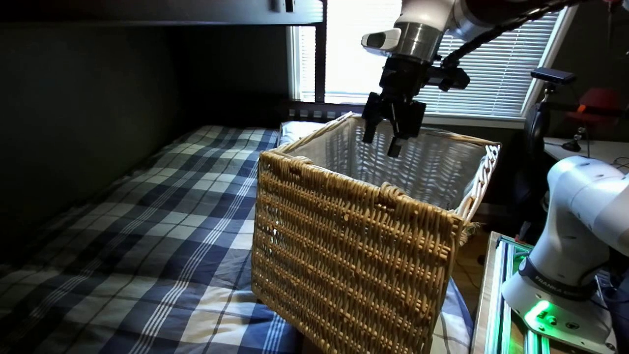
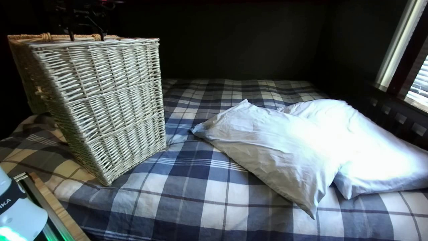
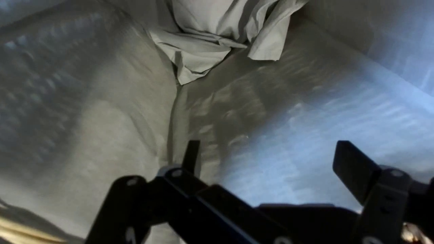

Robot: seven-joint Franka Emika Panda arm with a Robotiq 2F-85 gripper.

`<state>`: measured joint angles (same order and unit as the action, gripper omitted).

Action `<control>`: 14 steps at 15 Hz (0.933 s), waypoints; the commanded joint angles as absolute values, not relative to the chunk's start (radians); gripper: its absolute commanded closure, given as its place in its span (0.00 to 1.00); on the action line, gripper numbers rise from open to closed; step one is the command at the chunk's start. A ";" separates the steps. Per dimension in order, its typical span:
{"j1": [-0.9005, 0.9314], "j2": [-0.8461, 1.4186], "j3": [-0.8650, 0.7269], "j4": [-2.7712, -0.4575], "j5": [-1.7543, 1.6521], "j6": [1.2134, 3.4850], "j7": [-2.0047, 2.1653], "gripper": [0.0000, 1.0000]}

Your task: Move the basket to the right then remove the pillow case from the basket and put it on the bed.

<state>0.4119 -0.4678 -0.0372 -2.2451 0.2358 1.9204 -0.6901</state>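
The tan wicker basket (image 1: 354, 255) stands on the bed in both exterior views (image 2: 117, 107), with its open top upward. Its pale lining (image 3: 135, 152) fills the wrist view. A crumpled pale cloth, the pillow case (image 3: 200, 54), lies in the basket at the top of the wrist view; its far part is cut off by the frame. The bed (image 1: 196, 206) has a blue and white plaid sheet, also in an exterior view (image 2: 200, 187). My gripper (image 1: 381, 141) is open and empty, pointing down into the basket's mouth. Its fingers are wide apart in the wrist view (image 3: 269, 149), away from the cloth.
Two white pillows, one nearer (image 2: 267, 147) and one by the window end (image 2: 378, 150), lie on the bed. The upper bunk (image 1: 162, 12) hangs over the mattress. A white robot base (image 1: 560, 295) stands beside the bed. A window with blinds (image 1: 471, 93) is behind the basket.
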 commanded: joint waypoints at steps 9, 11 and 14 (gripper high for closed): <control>0.335 -0.380 0.051 -2.241 0.255 1.905 -0.754 0.00; 0.333 -0.382 0.050 -2.238 0.255 1.905 -0.754 0.00; 0.316 -0.347 0.101 -2.251 0.192 1.968 -0.689 0.00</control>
<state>0.3458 -0.3775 0.0467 -2.2402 0.2347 1.9221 -0.7390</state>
